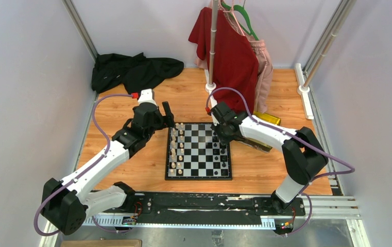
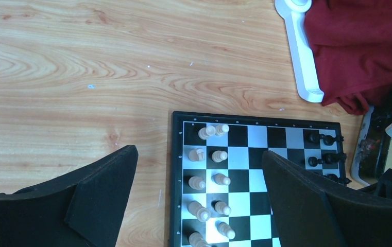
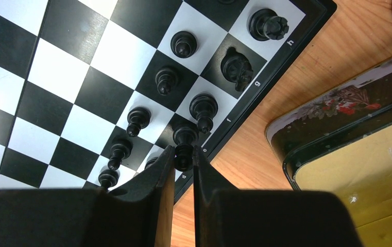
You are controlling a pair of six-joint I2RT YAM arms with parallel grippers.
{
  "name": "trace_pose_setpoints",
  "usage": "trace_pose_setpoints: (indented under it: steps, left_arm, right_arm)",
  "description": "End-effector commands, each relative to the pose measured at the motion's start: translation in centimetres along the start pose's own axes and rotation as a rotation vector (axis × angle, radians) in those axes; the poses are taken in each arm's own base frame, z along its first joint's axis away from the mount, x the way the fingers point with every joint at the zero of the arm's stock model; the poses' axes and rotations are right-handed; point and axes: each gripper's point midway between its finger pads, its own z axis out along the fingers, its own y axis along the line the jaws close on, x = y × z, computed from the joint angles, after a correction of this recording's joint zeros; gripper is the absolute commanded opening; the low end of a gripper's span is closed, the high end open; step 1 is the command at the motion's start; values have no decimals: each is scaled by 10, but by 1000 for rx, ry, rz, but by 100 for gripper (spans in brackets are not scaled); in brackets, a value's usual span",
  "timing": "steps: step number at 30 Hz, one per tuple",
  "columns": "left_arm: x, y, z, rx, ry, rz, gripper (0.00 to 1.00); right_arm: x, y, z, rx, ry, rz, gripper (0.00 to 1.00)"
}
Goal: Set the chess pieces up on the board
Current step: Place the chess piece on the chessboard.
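Note:
The board lies in the middle of the wooden table. Cream-white chess pieces stand in two columns on its left side, black ones along its right side. My left gripper hovers open over the board's far-left corner; in the left wrist view the white pieces lie between its wide-spread fingers. My right gripper is at the far-right part of the board. In the right wrist view it is shut on the head of a black piece over the edge row.
A shiny gold tray sits just off the board's right side. A clothes stand with a red garment rises behind the board, its white foot close to the far edge. A black cloth lies at the back left.

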Motion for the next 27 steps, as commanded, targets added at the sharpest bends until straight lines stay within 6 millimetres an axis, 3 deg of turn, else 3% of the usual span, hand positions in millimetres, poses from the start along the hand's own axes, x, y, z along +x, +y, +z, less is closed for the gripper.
trace_pose_setpoints:
  steps: [1,15,27]
  left_arm:
    - [-5,0,3,2,-21,6,97]
    - [-6,0,4,-1,-19,8,100]
    - [-7,1,2,-4,-22,5,100]
  right_arm:
    - [9,-6,8,9,35,-1,8]
    - [14,-4,11,-1,53,-2,30]
    - [4,-2,1,-14,22,-2,39]
